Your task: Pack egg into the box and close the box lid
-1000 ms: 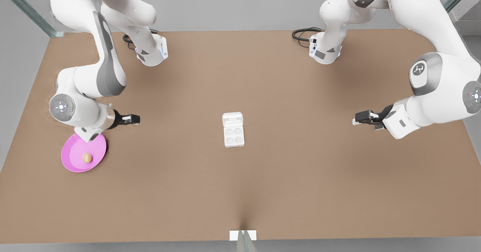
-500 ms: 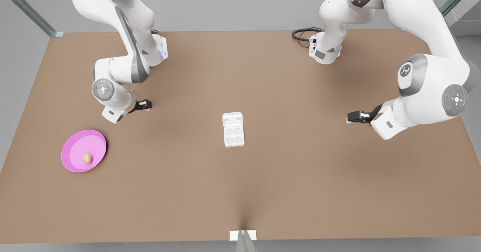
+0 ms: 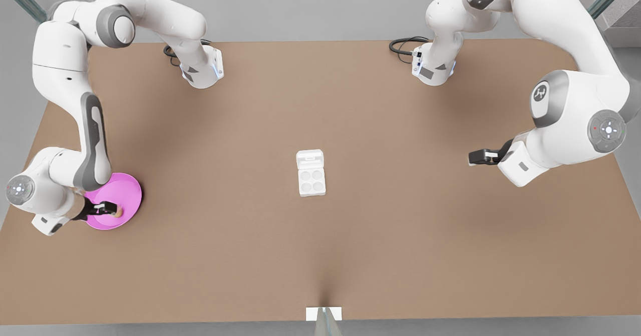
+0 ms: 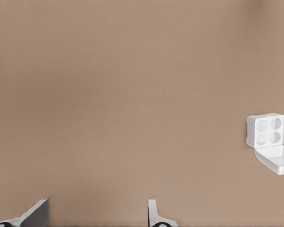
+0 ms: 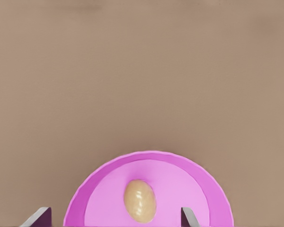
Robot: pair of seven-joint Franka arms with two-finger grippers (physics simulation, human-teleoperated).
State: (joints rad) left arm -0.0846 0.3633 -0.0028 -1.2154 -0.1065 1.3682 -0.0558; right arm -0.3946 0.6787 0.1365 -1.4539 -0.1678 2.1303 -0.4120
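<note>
The small tan-beige oval egg (image 5: 140,200) lay on the round pink plate (image 3: 127,188), near the table's edge at the front view's left. The right gripper (image 3: 113,210) hung low over that plate with the egg just at its fingertips (image 5: 188,218), and the wrist view showed its fingers spread wide either side of the egg, not touching it. The small white four-cup egg carton (image 3: 311,180) sat mid-table on the brown tabletop (image 3: 320,256), its hinged white lid (image 3: 309,158) folded open flat behind the empty cups. The left gripper (image 3: 475,157) waited at the front view's right, well apart from the carton, its fingers parted.
</note>
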